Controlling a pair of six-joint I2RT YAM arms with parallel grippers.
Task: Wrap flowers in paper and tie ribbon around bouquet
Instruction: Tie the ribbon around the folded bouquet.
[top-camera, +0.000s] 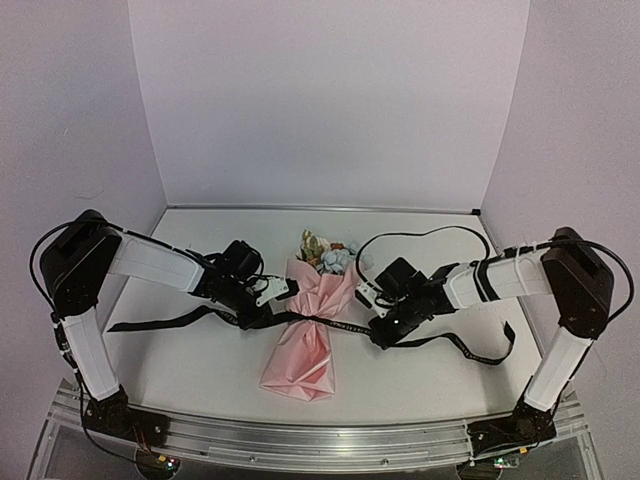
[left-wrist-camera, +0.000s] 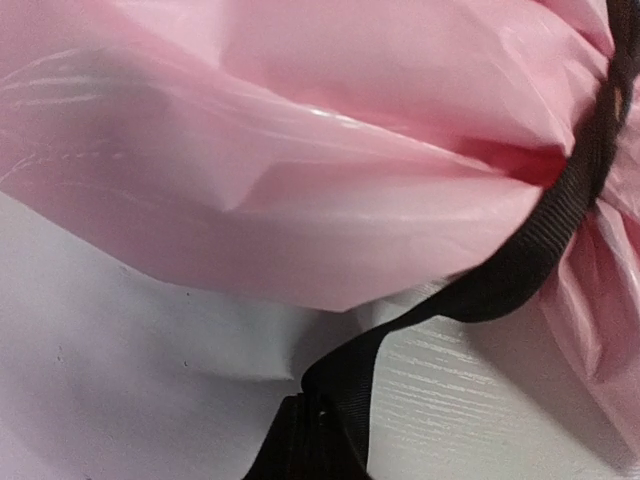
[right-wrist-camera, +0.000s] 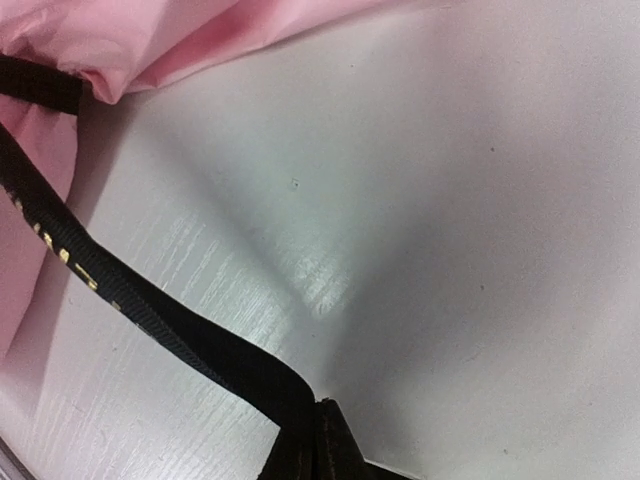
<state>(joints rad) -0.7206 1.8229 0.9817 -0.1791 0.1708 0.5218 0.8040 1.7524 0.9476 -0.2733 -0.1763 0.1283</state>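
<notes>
Lying in the middle of the table (top-camera: 200, 375), the bouquet (top-camera: 305, 345) points its flowers (top-camera: 328, 254) at the back wall (top-camera: 320, 100), its wide end toward the front edge. From the top camera the ribbon (top-camera: 160, 322) crosses the bouquet's waist and trails flat on both sides. The left gripper (top-camera: 262, 312) sits just left of that waist, the right gripper (top-camera: 378, 332) just right of it. Bare tabletop lies open behind each arm, toward the back wall. The fingertips are too dark and small to read here

In the left wrist view pink paper (left-wrist-camera: 300, 150) fills the top, cut off by the frame. The ribbon cinches it at the right edge and runs down into the fingers, which are pressed together on it and mostly out of frame

In the right wrist view the ribbon, its gold lettering too blurred to read, slants from the paper at upper left into the fingers pinching it at the bottom edge, with white table open to the right
</notes>
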